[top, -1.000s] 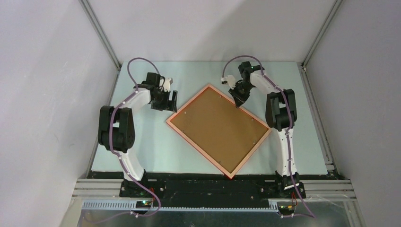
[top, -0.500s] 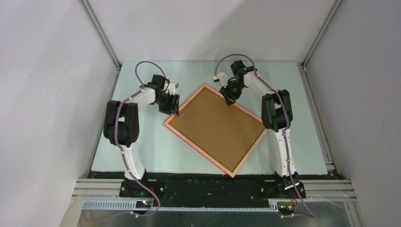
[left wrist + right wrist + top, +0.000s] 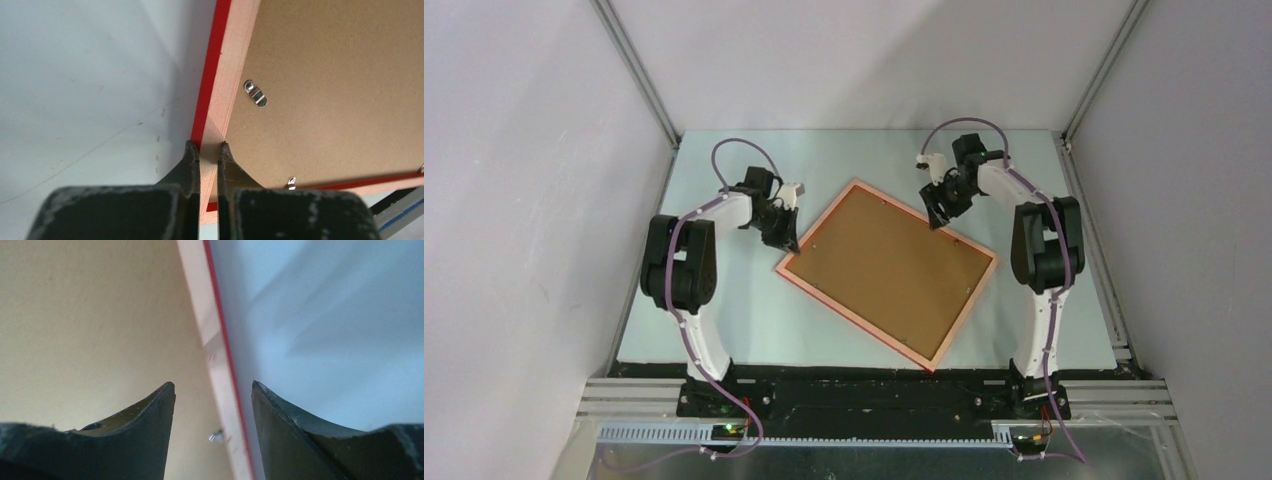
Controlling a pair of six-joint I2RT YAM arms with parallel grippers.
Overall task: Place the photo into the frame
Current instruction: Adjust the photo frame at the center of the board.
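Lying face down, the frame point(image 3: 235, 65) is pinched near one corner by the left gripper point(image 3: 208, 146); right gripper point(image 3: 213, 387) straddles its far edge, open.

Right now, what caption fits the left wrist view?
Left gripper shut on the pale edge of the frame, backing board up.

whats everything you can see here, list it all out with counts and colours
frame: 1, red edge with pale wood back, lying back-up and slanted mid-table
backing board: 1, brown, set inside the frame
metal tabs: at least 2, silver, on the board near the frame's rim
table: 1, pale blue-green, under everything
walls: grey, around the table
arms: 2, black and white with purple cables, left and right
left end effector: 1, black, shut on the frame's left edge
right end effector: 1, black, open over the frame's far edge
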